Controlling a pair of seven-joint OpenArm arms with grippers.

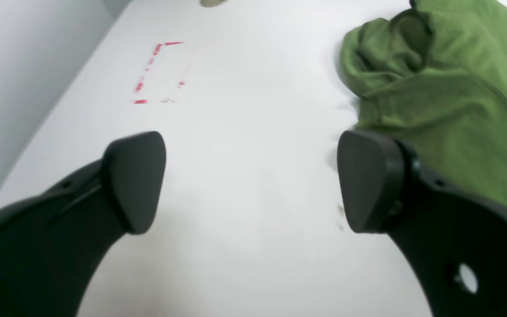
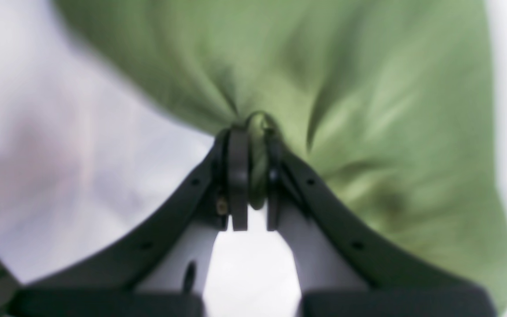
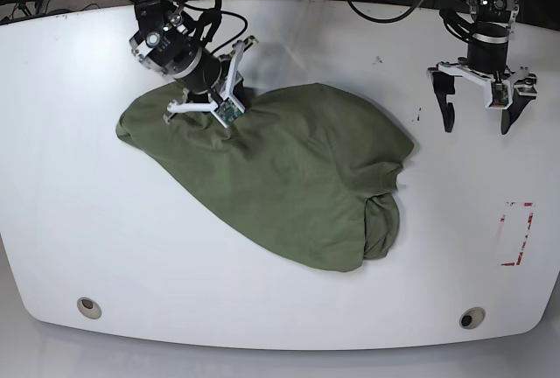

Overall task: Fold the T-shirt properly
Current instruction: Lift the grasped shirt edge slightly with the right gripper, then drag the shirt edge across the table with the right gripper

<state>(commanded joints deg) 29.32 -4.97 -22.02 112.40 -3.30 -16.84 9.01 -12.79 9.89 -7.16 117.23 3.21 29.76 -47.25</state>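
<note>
While one olive-green T-shirt [image 3: 280, 181] is lying crumpled across the middle of the single white worktop [image 3: 70, 220], two pincers are working over it. The right pincer [image 2: 253, 176] is clamping a bunched fold at the garment's upper edge, with cloth squeezed between its closed jaws. The left pincer [image 1: 251, 180] is hanging spread wide and empty above bare worktop, with the shirt lying just beside one finger [image 1: 368, 180]. A rectangle of red marks [image 3: 518, 234] is sitting apart.

right hand [image 2: 253, 176] | pinching T-shirt [image 2: 324, 79] fold (blurred) | white table [image 2: 60, 154]
</note>
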